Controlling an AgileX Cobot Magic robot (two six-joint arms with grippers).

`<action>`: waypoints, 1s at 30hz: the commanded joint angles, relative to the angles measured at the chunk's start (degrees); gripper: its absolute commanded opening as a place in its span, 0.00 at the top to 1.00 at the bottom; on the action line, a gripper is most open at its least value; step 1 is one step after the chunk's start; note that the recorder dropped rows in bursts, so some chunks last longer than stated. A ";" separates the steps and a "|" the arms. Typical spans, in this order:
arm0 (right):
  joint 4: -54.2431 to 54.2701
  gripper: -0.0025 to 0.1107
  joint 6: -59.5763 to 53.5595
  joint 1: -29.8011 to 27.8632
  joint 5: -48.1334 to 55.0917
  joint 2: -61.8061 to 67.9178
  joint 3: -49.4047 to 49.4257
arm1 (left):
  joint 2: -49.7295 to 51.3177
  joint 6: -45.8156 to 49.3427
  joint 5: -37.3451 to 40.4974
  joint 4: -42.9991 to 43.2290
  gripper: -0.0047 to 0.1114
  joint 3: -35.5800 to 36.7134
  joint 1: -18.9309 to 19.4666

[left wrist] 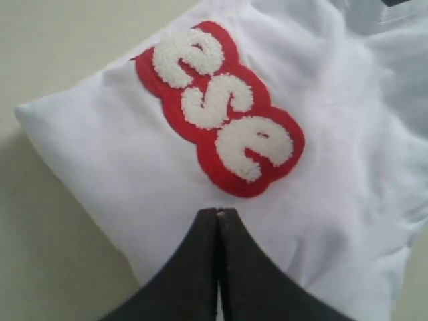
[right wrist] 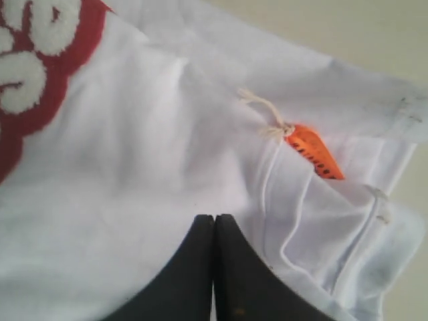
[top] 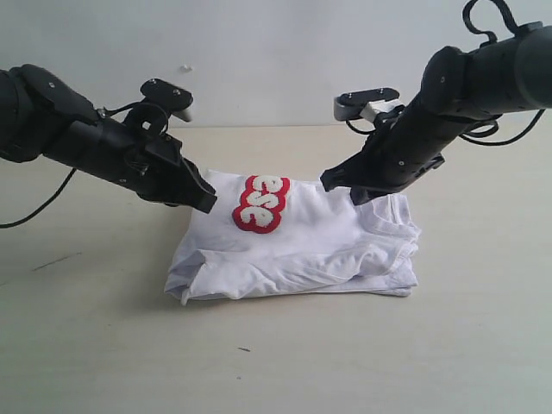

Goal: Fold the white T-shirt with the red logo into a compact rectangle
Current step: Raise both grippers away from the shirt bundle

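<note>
**Both grippers closed over the folded shirt**

I see the white T-shirt lying on the beige table as a thick bundle of roughly rectangular shape. The red logo faces up on its top layer, and I take that logo as my marker. I can read 3 fuzzy white letters on it, e, s and e, each ringed in red. On the camera's side of the logo, the shirt's front edge shows several stacked layers, loose and a little rumpled.

The left gripper sits just beside the logo, on the left arm's side of it. Its 2 jaws are pressed flat together with nothing between them. In the left wrist view the tip points straight at the logo, with a narrow strip of white cloth between the tip and the red border. I cannot tell whether the tip touches the cloth or hangs just above it.

The right gripper is on the opposite side of the logo, a little farther from it than the left one. Its jaws are also pressed together and hold nothing. In the right wrist view the tip is over plain white cloth. Past it, away from the logo, the neckline seams lie in folds. A small orange tag on a white string lies among those folds, well apart from the logo and near the shirt's edge.
</note>
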 commanded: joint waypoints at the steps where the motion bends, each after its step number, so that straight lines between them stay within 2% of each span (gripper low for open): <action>1: 0.25 0.98 -0.01 -0.01 -3.03 -4.18 2.37 | -0.44 4.47 0.03 -5.53 0.96 0.26 -0.16; 5: -0.54 0.98 -0.01 -0.01 -6.88 -7.33 7.45 | -0.44 5.16 1.28 -6.61 0.96 0.26 -0.16; 12: -0.91 0.98 0.84 -0.01 -4.96 -11.92 8.89 | -1.79 3.82 4.94 -6.90 0.96 1.17 -0.16; 19: -0.46 0.98 1.08 -0.01 -14.43 -17.71 16.98 | -7.98 3.82 1.10 -5.57 0.96 6.88 -0.16; 25: -0.32 0.98 1.54 -0.01 -12.24 -20.54 17.85 | -14.33 3.34 0.27 -5.68 0.96 9.43 -0.16; 30: -0.32 0.98 2.21 -0.01 -11.60 -27.38 18.07 | -20.28 1.85 -3.62 -5.67 0.96 11.37 0.38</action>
